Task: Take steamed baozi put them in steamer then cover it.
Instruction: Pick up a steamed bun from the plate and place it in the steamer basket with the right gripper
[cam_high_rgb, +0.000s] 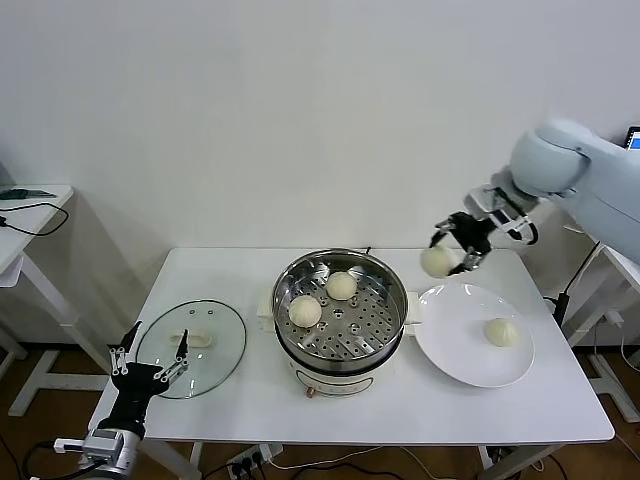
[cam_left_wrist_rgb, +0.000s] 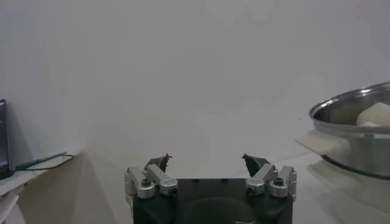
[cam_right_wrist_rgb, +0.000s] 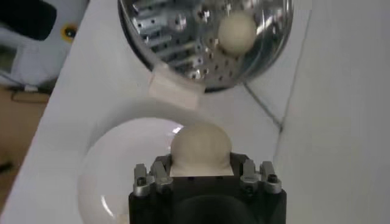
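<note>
Baozi is riding in the right hand, clamped above the plate — heading for the steamer; the left hand is idling wide beside the lid.

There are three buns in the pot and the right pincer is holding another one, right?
Not quite. The head view shows only two buns in the pot, not three. A third lies on the white plate. The right pincer does hold another bun.
</note>
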